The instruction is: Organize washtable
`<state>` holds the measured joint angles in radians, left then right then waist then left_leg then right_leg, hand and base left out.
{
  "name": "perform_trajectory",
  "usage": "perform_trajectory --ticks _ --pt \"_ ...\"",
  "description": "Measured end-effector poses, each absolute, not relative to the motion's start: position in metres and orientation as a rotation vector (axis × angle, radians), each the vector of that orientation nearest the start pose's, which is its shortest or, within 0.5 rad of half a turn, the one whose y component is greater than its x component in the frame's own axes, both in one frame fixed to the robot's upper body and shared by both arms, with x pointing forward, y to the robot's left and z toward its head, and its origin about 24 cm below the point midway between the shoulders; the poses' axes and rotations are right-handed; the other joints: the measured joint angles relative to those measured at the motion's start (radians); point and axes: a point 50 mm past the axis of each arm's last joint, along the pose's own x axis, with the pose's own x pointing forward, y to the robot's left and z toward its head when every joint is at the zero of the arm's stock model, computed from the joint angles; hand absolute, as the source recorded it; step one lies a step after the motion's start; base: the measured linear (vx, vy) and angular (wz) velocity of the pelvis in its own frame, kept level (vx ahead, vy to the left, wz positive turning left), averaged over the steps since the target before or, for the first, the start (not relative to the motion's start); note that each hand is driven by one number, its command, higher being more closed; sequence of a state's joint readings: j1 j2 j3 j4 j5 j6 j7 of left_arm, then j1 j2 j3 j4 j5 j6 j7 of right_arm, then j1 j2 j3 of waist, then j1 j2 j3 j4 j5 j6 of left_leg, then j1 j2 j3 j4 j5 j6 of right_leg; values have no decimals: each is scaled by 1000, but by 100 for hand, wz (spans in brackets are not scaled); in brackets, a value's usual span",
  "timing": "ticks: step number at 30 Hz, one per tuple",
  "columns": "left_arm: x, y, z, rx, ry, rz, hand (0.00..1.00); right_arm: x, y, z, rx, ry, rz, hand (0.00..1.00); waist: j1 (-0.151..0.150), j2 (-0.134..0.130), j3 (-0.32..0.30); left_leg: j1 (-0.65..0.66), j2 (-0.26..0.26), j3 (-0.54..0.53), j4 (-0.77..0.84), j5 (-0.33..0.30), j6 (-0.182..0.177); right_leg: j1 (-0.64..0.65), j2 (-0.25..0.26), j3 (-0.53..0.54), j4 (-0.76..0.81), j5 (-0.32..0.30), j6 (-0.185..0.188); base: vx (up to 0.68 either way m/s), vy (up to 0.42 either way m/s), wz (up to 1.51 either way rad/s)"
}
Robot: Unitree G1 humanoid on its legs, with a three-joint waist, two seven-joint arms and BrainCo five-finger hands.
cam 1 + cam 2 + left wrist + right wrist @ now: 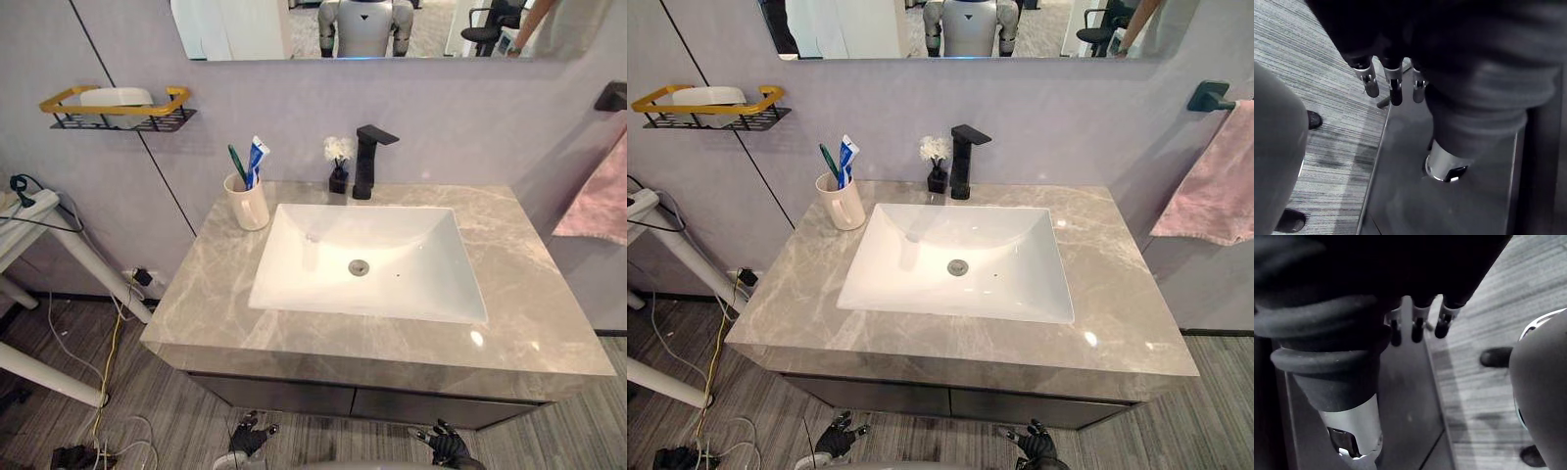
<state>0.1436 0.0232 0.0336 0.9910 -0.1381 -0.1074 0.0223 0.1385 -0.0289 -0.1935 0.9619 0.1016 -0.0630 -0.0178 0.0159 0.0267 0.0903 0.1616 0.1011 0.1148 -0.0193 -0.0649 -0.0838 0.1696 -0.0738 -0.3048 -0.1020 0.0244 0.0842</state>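
A grey marble countertop [196, 294] holds a white sink basin [323, 284]. At its back left stands a cream cup [247, 206] with a green toothbrush [236, 164] and a toothpaste tube [256, 160] upright in it. Behind the basin are a black faucet [366, 162] and a small dark vase of white flowers [339, 162]. My left hand [249, 437] and right hand [447, 446] hang low in front of the dark cabinet [921, 399], below the counter's front edge. Both are open and hold nothing, with fingers [1394, 85] and fingers [1418, 327] relaxed over the floor.
A wire wall shelf with a yellow rim [118, 106] holds a white soap at upper left. A pink towel [1215, 191] hangs from a black bar [1211, 96] at the right. A white stand [59, 245] and cables [108, 392] lie left of the counter.
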Motion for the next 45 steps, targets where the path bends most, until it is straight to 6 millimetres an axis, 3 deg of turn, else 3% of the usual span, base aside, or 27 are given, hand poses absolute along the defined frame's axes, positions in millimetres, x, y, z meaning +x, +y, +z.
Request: perform_trajectory --ticks 3,6,7,9,10,11,12,13,15,16,17,18,22,23,24,25,26,27,28,32,34,36,38,39,40,41,45 --pt "96 172 -157 -128 994 202 0 97 -193 -155 136 997 -295 0 10 -1 15 -68 -24 -115 7 25 11 9 -18 -116 9 -18 11 11 -21 111" --pt "115 170 -148 -160 907 215 0 103 -199 -151 108 973 -294 0 45 7 100 -165 -69 -252 79 68 16 -15 -74 -266 106 -80 25 -26 10 156" --pt "120 170 -145 -173 878 221 0 106 -200 -151 102 968 -290 0 65 9 109 -208 -84 -239 74 126 19 -54 -105 -308 171 -105 21 -107 40 132" --pt "120 175 -143 -168 864 234 0 120 -194 -148 102 940 -268 0 57 -13 118 -254 -113 -181 0 251 25 -106 -163 -382 221 -112 -14 -71 69 120" --pt "122 176 -143 -170 862 239 0 126 -193 -146 103 928 -274 0 51 -12 126 -287 -84 -9 126 147 58 -108 -176 -427 237 -113 -13 -17 88 107" --pt "121 176 -144 -169 869 236 0 126 -193 -146 102 927 -274 0 52 -7 127 -286 -56 71 180 99 86 -107 -184 -442 257 -113 -13 47 104 86" --pt "119 176 -145 -166 882 234 0 127 -195 -145 100 920 -275 0 38 -4 127 -253 -10 199 221 72 104 -102 -209 -470 313 -118 -14 29 108 76" --pt "118 178 -146 -154 885 231 0 126 -200 -145 97 924 -293 0 20 -3 127 -252 -12 261 240 80 114 -102 -223 -496 372 -132 -18 -87 170 98" --pt "116 190 -146 -87 898 219 0 121 -194 -147 117 931 -286 0 -15 -50 117 -224 -49 304 154 81 135 -106 -220 -485 308 -142 -38 -127 124 83" --pt "121 192 -146 -59 910 197 0 120 -192 -147 138 931 -286 0 -27 -44 121 -203 13 441 228 -44 145 -80 -222 -537 294 -126 6 -2 69 56" --pt "119 190 -148 -49 932 182 0 122 -192 -146 144 924 -286 0 -33 -35 119 -191 46 495 243 -63 135 -73 -225 -549 300 -122 10 51 141 86" --pt "123 183 -148 -31 938 140 0 121 -196 -143 165 894 -302 0 -70 -25 122 -163 71 535 212 -59 54 -59 -237 -594 317 -114 22 -8 191 85" --pt "131 173 -147 25 923 56 0 116 -188 -145 193 907 -272 0 -56 -43 119 -149 -43 441 120 -11 106 -17 -277 -652 279 -37 5 -70 244 75" --pt "130 171 -147 49 923 32 0 116 -191 -145 186 912 -276 0 -51 -35 116 -144 -80 389 100 -8 117 -32 -349 -639 406 -47 -19 -48 240 89" --pt "129 171 -147 50 925 29 0 116 -192 -145 182 912 -278 0 -51 -31 115 -143 -87 375 91 -8 120 -43 -363 -623 439 -52 -43 -53 250 93" --pt "128 168 -148 51 928 19 0 117 -198 -144 169 902 -287 0 -56 -16 119 -134 -113 320 58 -4 144 -120 -403 -464 595 -99 -130 -24 137 76" --pt "128 169 -148 55 927 21 0 118 -199 -144 166 897 -290 0 -58 -12 122 -132 -122 288 46 2 151 -164 -380 -335 648 -142 -100 -55 133 119" --pt "127 172 -148 62 933 26 0 121 -200 -143 172 888 -294 0 -58 -8 130 -122 -134 230 25 6 150 -227 -299 -119 705 -197 -41 -26 58 132" --pt "125 174 -149 65 940 30 0 120 -200 -144 180 891 -300 0 -55 -8 134 -109 -148 176 19 6 151 -252 -239 -14 730 -234 -22 -15 60 136" --pt "123 177 -149 54 944 56 0 122 -197 -144 186 892 -297 0 -50 -11 141 -97 -174 85 24 5 151 -312 -169 66 647 -256 -9 58 7 133" --pt "122 178 -149 27 941 87 0 124 -196 -143 192 878 -294 0 -39 -10 140 -126 -174 -7 57 5 149 -368 -96 228 587 -249 3 129 -52 122" --pt "122 182 -149 16 937 113 0 123 -190 -144 204 879 -292 0 -35 -21 140 -150 -179 -84 93 -3 142 -371 -70 300 564 -240 18 104 -139 151" --pt "125 186 -146 6 918 137 0 118 -187 -145 210 892 -291 0 -20 -43 133 -201 -178 -122 143 -28 124 -349 -77 261 511 -236 12 165 -249 180" --pt "128 190 -144 -3 901 163 0 118 -184 -146 223 892 -293 0 -21 -68 124 -257 -162 -106 201 -39 128 -311 -104 164 436 -153 -9 161 -269 197" --pt "128 188 -144 -14 901 172 0 121 -186 -144 214 880 -297 0 -35 -52 124 -291 -121 -80 247 -38 127 -293 -105 75 420 -150 -16 247 -319 250" --pt "129 186 -144 -17 902 180 0 122 -189 -143 201 875 -303 0 -34 -38 124 -318 -40 42 274 -21 100 -266 -99 -17 415 -153 -30 143 -152 175" --pt "132 182 -143 0 893 147 0 131 -187 -142 180 870 -271 0 4 -25 124 -307 -2 157 268 -14 88 -191 -81 -82 355 -152 -34 116 -89 80"
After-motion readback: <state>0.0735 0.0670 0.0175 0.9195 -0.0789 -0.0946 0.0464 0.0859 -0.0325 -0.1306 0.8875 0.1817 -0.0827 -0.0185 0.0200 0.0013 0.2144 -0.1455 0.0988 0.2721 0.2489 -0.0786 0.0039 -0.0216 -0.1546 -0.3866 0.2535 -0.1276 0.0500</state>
